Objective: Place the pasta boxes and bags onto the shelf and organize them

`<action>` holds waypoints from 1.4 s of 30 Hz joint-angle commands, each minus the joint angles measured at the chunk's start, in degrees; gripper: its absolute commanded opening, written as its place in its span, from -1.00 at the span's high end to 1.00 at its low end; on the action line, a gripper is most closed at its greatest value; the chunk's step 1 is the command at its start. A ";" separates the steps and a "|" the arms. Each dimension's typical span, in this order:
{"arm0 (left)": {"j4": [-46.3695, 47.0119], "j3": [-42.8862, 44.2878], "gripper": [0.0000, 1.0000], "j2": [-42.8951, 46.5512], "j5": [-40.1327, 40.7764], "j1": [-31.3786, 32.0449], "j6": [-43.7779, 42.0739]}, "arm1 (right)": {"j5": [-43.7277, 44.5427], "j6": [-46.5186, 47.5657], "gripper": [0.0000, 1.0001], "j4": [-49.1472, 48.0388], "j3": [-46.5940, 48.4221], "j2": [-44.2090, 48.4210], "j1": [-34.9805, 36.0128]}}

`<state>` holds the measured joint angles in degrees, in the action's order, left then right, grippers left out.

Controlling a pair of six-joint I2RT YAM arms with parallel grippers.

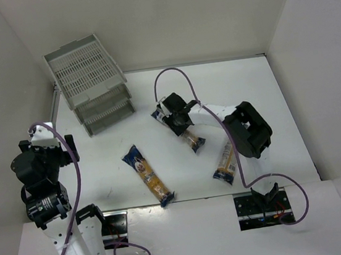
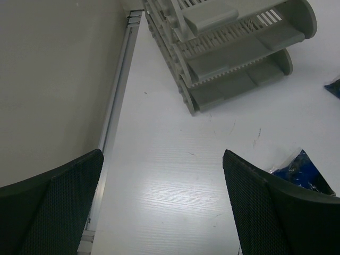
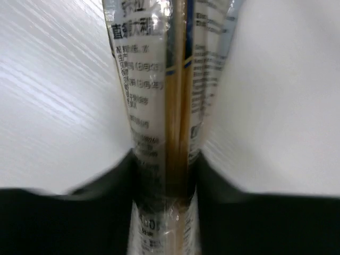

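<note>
The grey three-tier shelf [image 1: 88,83] stands at the back left; it also shows in the left wrist view [image 2: 228,48]. Three pasta packets with blue ends and orange middles are on the table. My right gripper [image 1: 176,115] is shut on one packet [image 1: 190,138] around its middle; in the right wrist view its printed wrap [image 3: 164,106] is squeezed between the fingers. A second packet [image 1: 148,175] lies in the middle front; its blue end shows in the left wrist view [image 2: 303,169]. A third packet [image 1: 225,163] lies under the right arm. My left gripper [image 2: 162,204] is open and empty over the left table edge.
White walls enclose the table on the left, back and right. A metal strip [image 2: 114,119] runs along the left wall base. A purple cable [image 1: 179,73] loops above the right arm.
</note>
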<state>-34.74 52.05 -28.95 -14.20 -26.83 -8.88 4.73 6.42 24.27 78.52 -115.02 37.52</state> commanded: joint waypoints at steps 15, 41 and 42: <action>1.52 -0.28 -1.00 1.26 -0.66 -0.94 0.18 | -27.23 0.10 1.00 6.93 13.13 17.02 -6.14; 21.37 30.09 -1.00 -42.56 -39.54 3.44 30.32 | -32.07 -39.81 1.00 -7.56 101.04 -23.85 1.95; 23.04 30.13 -1.00 -43.38 -41.85 4.76 31.90 | -32.07 -40.60 1.00 -8.09 101.04 -23.85 1.95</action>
<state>-18.37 76.90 -67.26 -38.39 -25.93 12.69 -26.63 -28.99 29.67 174.80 -142.39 39.16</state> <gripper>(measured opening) 1.001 0.416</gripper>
